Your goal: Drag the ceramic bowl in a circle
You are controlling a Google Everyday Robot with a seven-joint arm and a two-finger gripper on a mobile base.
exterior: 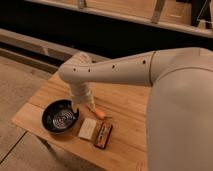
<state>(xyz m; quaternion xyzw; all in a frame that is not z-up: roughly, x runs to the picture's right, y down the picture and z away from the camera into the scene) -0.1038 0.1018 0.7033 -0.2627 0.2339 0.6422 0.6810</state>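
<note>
bowl: ceramic bowl (59,117) is sat upright at the left end of the wooden table (126,107), near the front edge.
gripper: gripper (79,106) is pointed down at the bowl's right rim; fingers are spread wide, nothing seen held; rim contact cannot be told.
clutter: pale block (87,128) just beside the bowl; orange stick (99,113) just beside the gripper; dark flat packet (103,135) against the block.
risk 1: the glossy rim could be lost mid-drag if only pushed, not clamped.
risk 2: the block and stick could be swept by a rightward arc.
risk 3: the bowl could be carried off the edge by a leftward arc.
</note>
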